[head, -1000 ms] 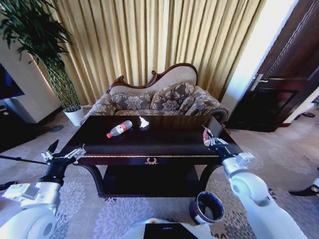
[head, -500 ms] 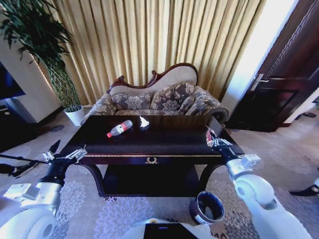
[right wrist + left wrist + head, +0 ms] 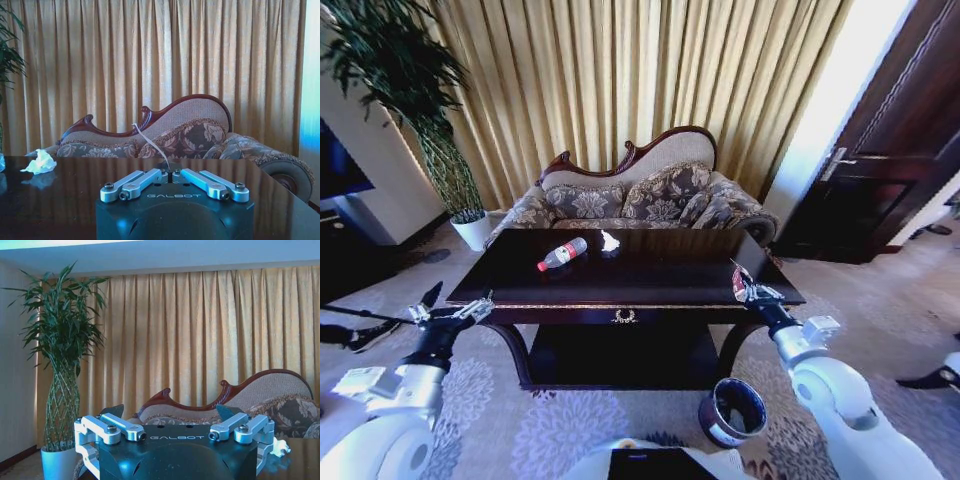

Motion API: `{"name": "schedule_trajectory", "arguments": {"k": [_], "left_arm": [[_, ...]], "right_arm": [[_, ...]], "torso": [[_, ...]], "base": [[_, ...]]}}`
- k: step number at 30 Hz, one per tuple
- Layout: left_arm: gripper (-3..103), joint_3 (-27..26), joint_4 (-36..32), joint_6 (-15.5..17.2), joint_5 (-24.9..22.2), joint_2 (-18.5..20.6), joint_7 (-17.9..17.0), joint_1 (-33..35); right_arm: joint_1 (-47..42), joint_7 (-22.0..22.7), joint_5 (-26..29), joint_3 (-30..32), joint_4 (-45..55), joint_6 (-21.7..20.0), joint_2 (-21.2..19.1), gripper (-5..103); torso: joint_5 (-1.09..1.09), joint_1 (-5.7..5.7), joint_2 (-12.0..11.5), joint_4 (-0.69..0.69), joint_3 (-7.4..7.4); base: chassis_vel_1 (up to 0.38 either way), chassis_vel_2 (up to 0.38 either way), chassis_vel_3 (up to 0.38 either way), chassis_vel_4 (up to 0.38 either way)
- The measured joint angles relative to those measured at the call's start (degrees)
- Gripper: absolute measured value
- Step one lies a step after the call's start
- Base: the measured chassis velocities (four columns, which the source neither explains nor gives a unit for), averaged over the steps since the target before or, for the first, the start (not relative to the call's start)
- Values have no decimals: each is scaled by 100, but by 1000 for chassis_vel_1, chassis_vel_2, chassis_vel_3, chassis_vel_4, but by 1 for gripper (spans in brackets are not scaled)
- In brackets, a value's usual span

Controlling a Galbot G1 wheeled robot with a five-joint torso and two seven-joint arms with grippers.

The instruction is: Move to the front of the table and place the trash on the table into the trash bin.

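Both hands at the table (image 3: 620, 300) front edge

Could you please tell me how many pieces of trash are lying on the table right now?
2: a bottle and a crumpled tissue beside it, toward the table's far edge. The right pincer may hold another scrap.

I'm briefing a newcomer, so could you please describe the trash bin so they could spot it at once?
Find the dark table before the sofa. On the carpet by its front right leg stands a small round dark bin with a silvery rim, unlike the white plant pot far left.
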Motion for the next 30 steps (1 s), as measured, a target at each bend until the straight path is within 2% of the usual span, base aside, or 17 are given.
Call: {"name": "schedule_trajectory", "arguments": {"k": [12, 20, 25, 29, 30], "left_arm": [[100, 11, -100, -6, 12, -7, 11, 37], [100, 9, -102, -19, 2, -22, 14, 5], [100, 34, -102, -30, -2, -67, 22, -37], [100, 14, -183, -56, -2, -83, 37, -28], [100, 14, -183, -56, -2, -83, 37, -28]], "right_arm": [[-63, 0, -6, -2, -74, 22, 129, 0], [-528, -150, -46, 380, -282, -62, 181, 0], [-629, -245, -393, 278, -814, 70, 213, 0], [-186, -238, -771, -173, -2040, 113, 378, 0], [-186, -238, -771, -173, -2040, 113, 378, 0]], "torso": [[0, -1, 1, 0, 0], [-2, 0, 0, -1, 0], [-1, 0, 0, -2, 0], [1, 0, 0, -1, 0], [1, 0, 0, -1, 0]], "base": [[79, -78, -83, 78], [0, 0, 0, 0], [0, 0, 0, 0], [0, 0, 0, 0], [0, 0, 0, 0]]}}
